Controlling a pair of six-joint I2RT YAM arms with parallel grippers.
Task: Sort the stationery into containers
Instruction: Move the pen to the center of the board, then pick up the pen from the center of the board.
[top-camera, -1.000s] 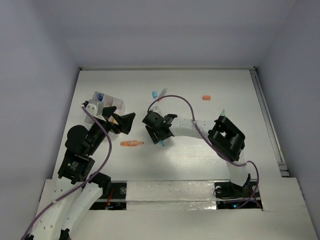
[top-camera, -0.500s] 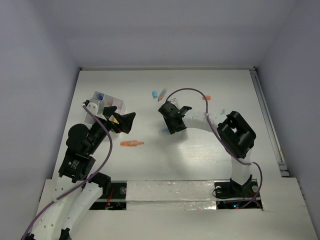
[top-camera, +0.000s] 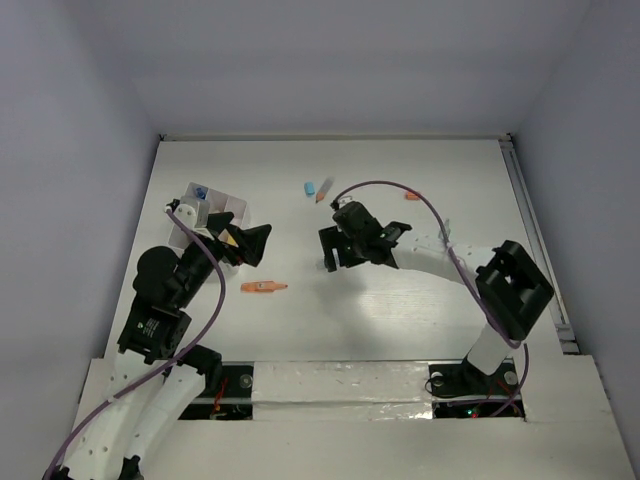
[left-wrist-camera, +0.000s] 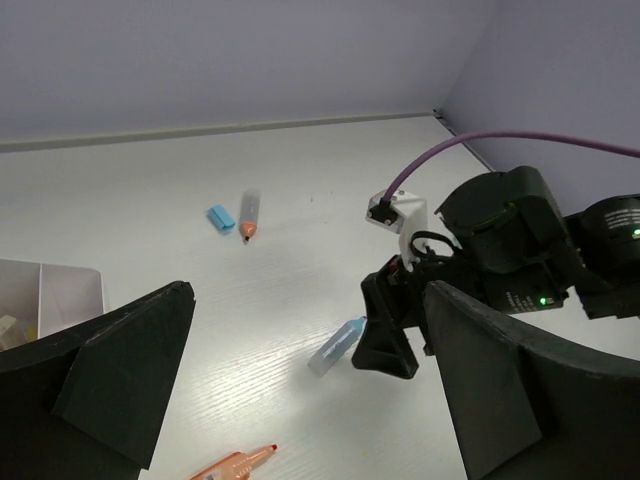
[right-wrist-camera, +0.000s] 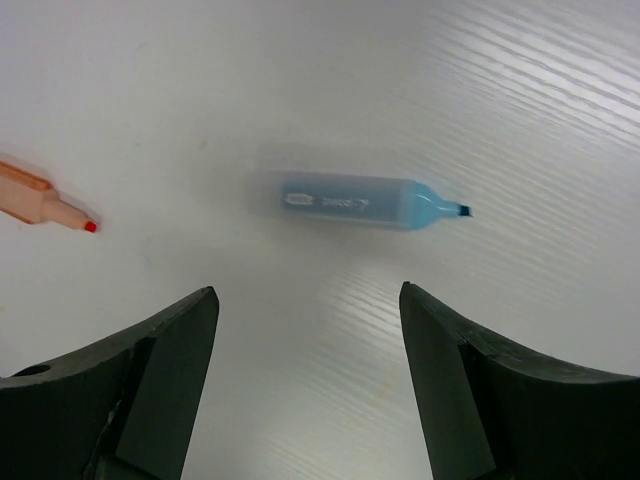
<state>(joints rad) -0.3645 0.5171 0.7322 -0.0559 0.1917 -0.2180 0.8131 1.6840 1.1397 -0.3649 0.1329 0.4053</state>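
matte white table (top-camera: 460, 170), faint wood grain. left gripper (left-wrist-camera: 308, 300) spread wide, holding nothing, parked beside the thin-walled white divided box (top-camera: 236, 208), likely waiting by the drop spot. right gripper (right-wrist-camera: 305, 300) hung low, black wedge fingers splayed, empty, probably lined up to straddle the blue highlighter (right-wrist-camera: 345, 200): stubby translucent barrel, uncapped chisel tip, flat on the table, well apart from the box. nearby, peach pen (right-wrist-camera: 40, 200), red-tipped.

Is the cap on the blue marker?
Off. The blue marker lies flat with its bare tip showing.
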